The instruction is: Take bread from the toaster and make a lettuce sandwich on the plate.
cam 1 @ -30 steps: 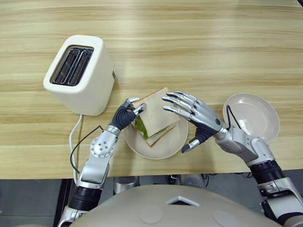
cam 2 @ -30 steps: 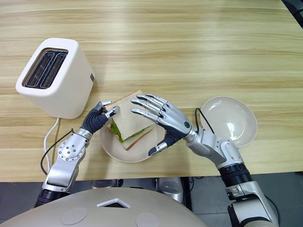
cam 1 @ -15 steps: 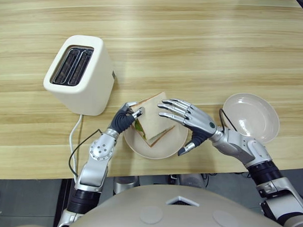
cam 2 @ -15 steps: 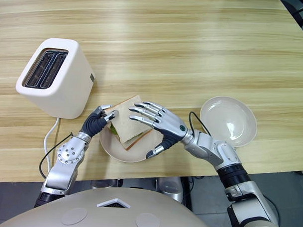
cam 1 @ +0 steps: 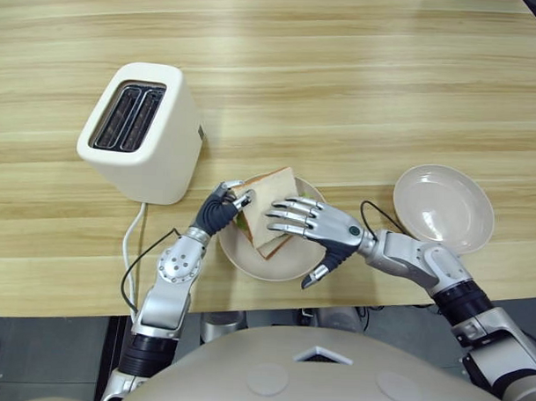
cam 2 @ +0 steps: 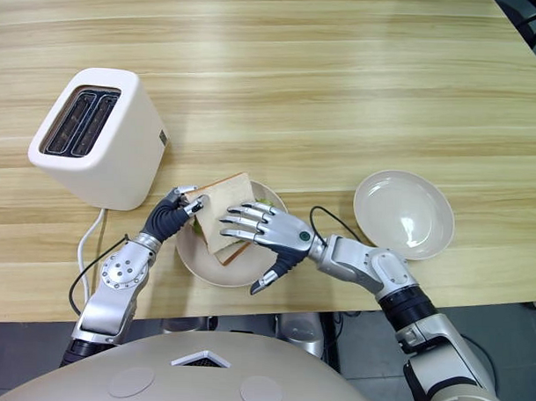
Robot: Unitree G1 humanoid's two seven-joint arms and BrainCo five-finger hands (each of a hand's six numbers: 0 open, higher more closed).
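We found sandwich [cam 1: 268,246] on plate [cam 1: 283,270], top slice [cam 1: 268,196] tilted. Left hand [cam 1: 222,209] at plate's left rim pinched slice corner; right hand [cam 1: 318,225] over plate, fingers spread, holding nothing. Risk: uneven press sliding slice off plate

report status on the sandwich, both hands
Left hand pinching sandwich edge, right hand open over it. Sandwich tilted on plate. Toaster, second plate off to the sides.

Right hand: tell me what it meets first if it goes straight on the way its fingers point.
Likely the sandwich on the plate, almost at once; whether the right hand touches it is unclear.
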